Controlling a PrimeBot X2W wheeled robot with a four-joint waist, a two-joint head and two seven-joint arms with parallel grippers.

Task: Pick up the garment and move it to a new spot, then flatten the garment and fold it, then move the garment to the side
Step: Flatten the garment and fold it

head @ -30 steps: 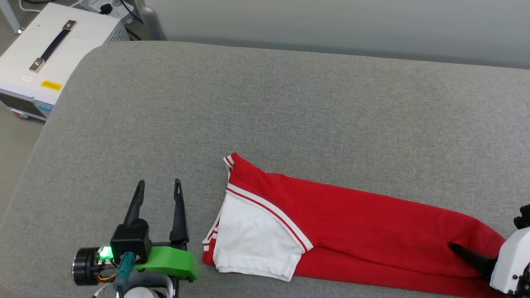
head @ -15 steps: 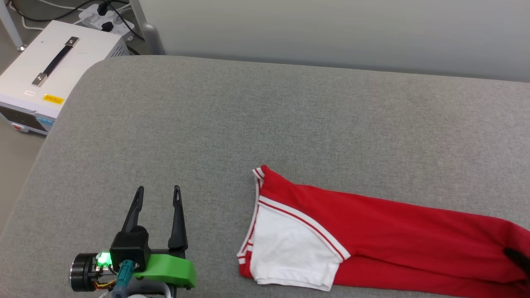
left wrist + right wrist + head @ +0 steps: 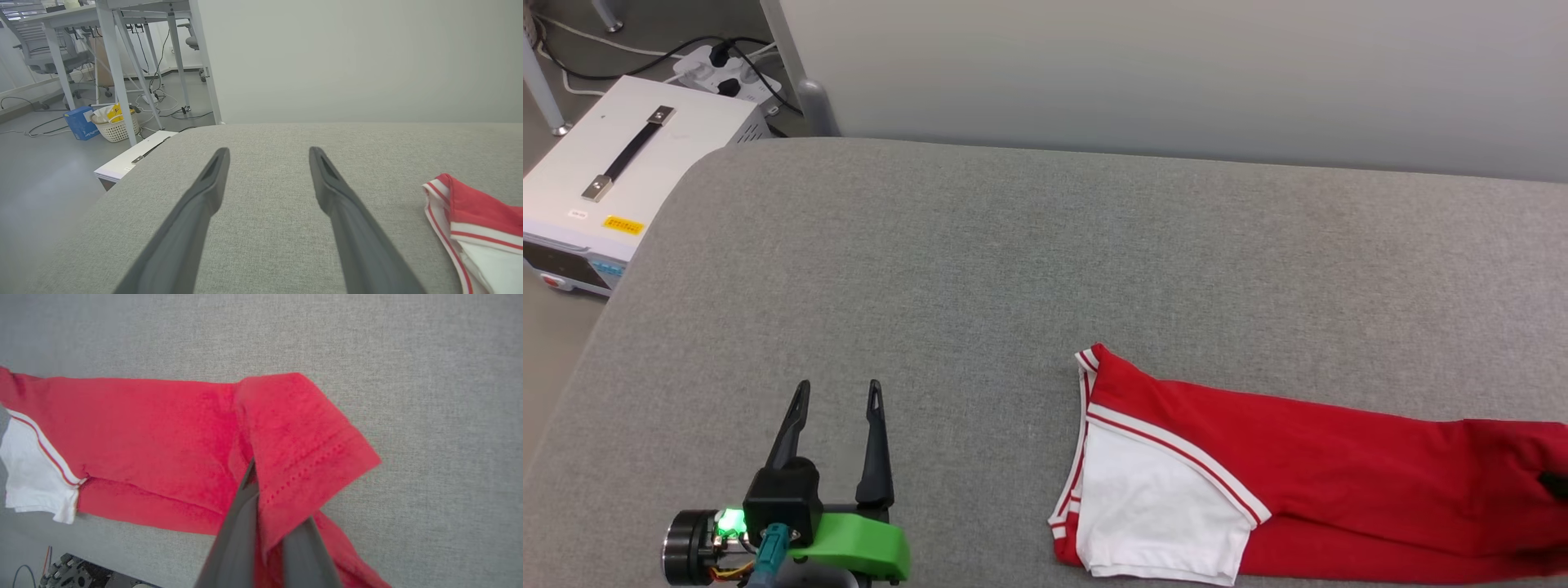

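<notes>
The garment (image 3: 1339, 465) lies as a long folded strip near the front edge of the grey cushion (image 3: 1013, 245), its white sleeve (image 3: 1152, 506) toward the middle and its red body running off to the robot's right. It looks like thin, limp knit: light, with no stiffness, likely to sag and swing from whatever point carries it. It should not slip much on the cushion's rough weave, so dragging may bunch it.

In the right wrist view the hem end (image 3: 318, 465) is lifted off the cushion and drapes over the right hand (image 3: 267, 490), whose fingers are pressed together on a pinch of red cloth just inside the stitched hem. That doubled, stitched edge is a sound place to hold, though a single pinch leaves the rest of the strip trailing and free to unfold.

The left hand (image 3: 839, 384) hovers low over bare cushion, fingers spread and holding nothing, well apart from the sleeve. A second hold at the shoulder by the striped trim (image 3: 439, 192) would probably keep the strip level.
</notes>
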